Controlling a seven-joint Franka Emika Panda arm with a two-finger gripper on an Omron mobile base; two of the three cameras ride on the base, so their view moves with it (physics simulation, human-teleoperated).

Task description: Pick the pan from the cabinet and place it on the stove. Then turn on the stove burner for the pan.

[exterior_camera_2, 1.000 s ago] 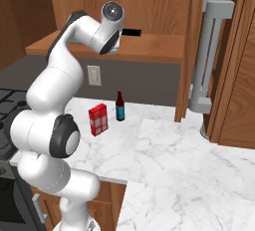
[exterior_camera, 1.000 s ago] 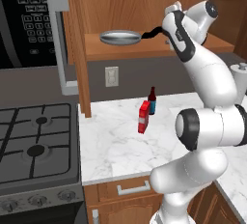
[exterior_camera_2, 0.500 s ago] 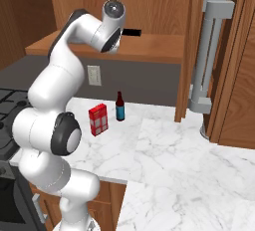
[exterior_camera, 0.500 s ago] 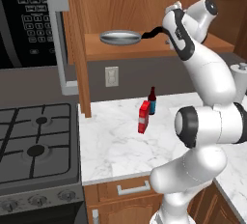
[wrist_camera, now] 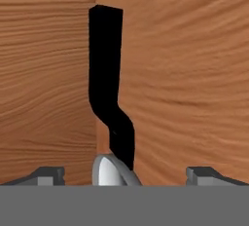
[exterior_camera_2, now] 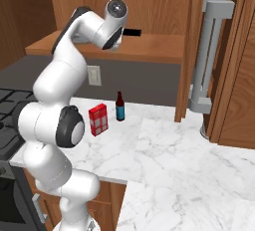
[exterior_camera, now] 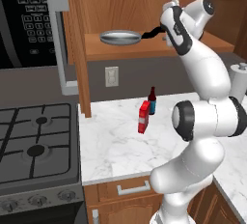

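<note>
The silver-grey pan (exterior_camera: 119, 37) lies on the open cabinet's shelf (exterior_camera: 144, 49), its black handle (exterior_camera: 152, 32) pointing right toward my hand. In the hand view my gripper (wrist_camera: 127, 175) is open. Its fingertips (wrist_camera: 46, 174) stand wide on either side of the pan's rim (wrist_camera: 109, 170). The handle (wrist_camera: 104, 74) runs away up the middle, with nothing gripped. From the right base view, the handle's end (exterior_camera_2: 132, 33) pokes out past my hand. The stove (exterior_camera: 62, 162) sits low left, with its larger burner (exterior_camera: 36, 149) and knobs (exterior_camera: 29, 201).
The cabinet's open door with a silver bar handle (exterior_camera: 58, 44) hangs between the microwave (exterior_camera: 26, 20) and the shelf. A red box (exterior_camera: 144, 117) and a dark bottle (exterior_camera: 152, 100) stand on the marble counter (exterior_camera: 116, 150). Another door handle (exterior_camera_2: 211, 56) is at the right.
</note>
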